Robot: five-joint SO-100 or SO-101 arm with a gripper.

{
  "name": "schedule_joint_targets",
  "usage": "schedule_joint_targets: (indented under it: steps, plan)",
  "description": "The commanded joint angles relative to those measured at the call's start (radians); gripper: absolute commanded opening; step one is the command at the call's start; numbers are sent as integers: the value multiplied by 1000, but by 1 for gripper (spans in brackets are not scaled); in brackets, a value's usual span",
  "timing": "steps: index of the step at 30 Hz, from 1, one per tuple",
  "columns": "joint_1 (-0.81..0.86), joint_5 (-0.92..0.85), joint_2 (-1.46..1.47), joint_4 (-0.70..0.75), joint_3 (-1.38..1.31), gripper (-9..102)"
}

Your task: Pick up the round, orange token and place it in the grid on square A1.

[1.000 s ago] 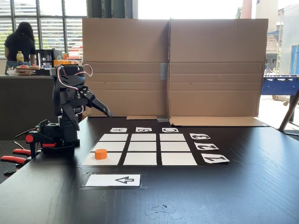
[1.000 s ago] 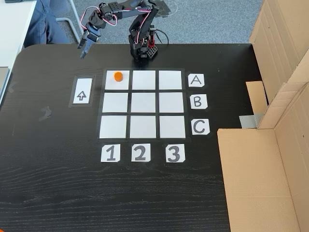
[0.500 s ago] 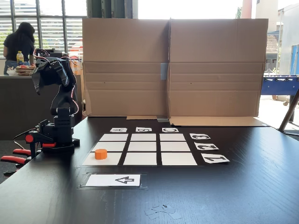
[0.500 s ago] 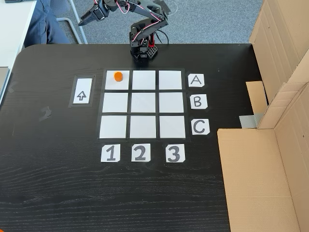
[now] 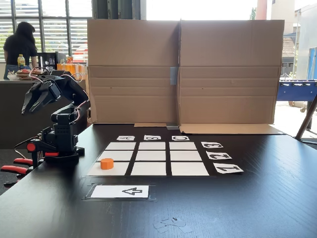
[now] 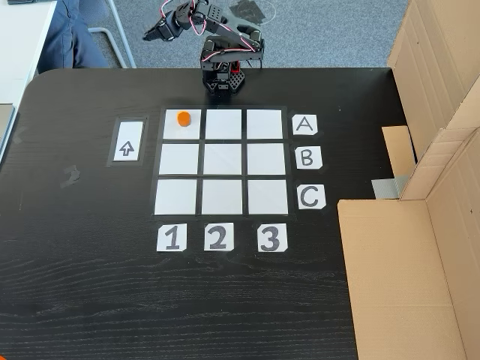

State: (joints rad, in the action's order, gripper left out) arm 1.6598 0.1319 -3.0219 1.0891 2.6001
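The orange token [image 5: 107, 163] [image 6: 183, 118] rests on square A1 [image 5: 99, 170] [image 6: 174, 131], the corner cell of the grid [image 5: 151, 155] [image 6: 222, 159] nearest the arm's base. In the fixed view from above, that cell lies in the row of card A and the column of card 1. My gripper [image 5: 27, 107] [image 6: 148, 35] is raised and pulled back behind the base, beyond the table edge and well away from the token. Its jaws look shut with nothing in them.
A white card with a black arrow [image 5: 120, 191] [image 6: 127, 141] lies beside the grid. A big cardboard box [image 5: 183, 69] [image 6: 420, 225] walls one side of the table. Red clamps [image 5: 15, 168] hold the base. A person [image 5: 21, 44] stands far behind.
The arm has folded back from above the table near the grid to behind its base. The gripper swung away. The token has stayed on A1.
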Motion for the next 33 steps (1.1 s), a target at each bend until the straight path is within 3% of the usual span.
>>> schedule_joint_targets:
  steps: [1, 15, 33]
  plan:
    - [28, -23, -49, 2, 84, 0]
    - [51, -23, -299, -6, 453, -1]
    - [40, -23, -301, 32, 457, 0]
